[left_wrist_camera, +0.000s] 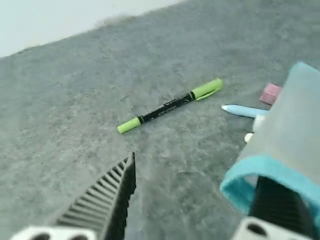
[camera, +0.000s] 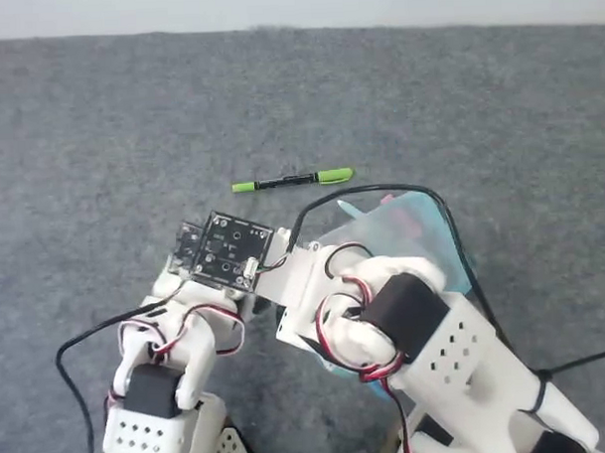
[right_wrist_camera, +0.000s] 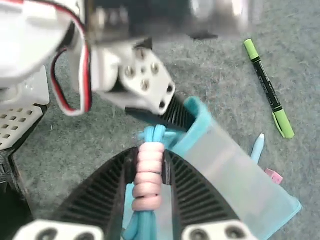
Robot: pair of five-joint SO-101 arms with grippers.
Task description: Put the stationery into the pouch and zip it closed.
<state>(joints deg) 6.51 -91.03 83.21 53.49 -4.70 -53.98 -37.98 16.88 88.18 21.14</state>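
A green-capped black marker [camera: 293,180] [left_wrist_camera: 170,105] [right_wrist_camera: 267,92] lies on the grey mat beyond the arms. The translucent pouch [camera: 402,223] [left_wrist_camera: 295,130] [right_wrist_camera: 235,170] with a teal rim is held up off the mat. My right gripper [right_wrist_camera: 149,152] is shut on the pink coiled zip pull [right_wrist_camera: 148,180] at the pouch's end. My left gripper [left_wrist_camera: 195,175] is open, one finger [left_wrist_camera: 112,197] free and the other finger [left_wrist_camera: 275,205] under the teal rim. A light blue pen [left_wrist_camera: 242,110] [right_wrist_camera: 257,146] and a pink eraser [left_wrist_camera: 271,93] [right_wrist_camera: 273,176] lie beside the pouch, partly hidden by it.
The grey mat [camera: 131,143] runs to a pale edge at the back. Black cables [camera: 381,192] loop over the pouch and beside the left arm's base [camera: 151,431]. Both arms crowd the near side, close together.
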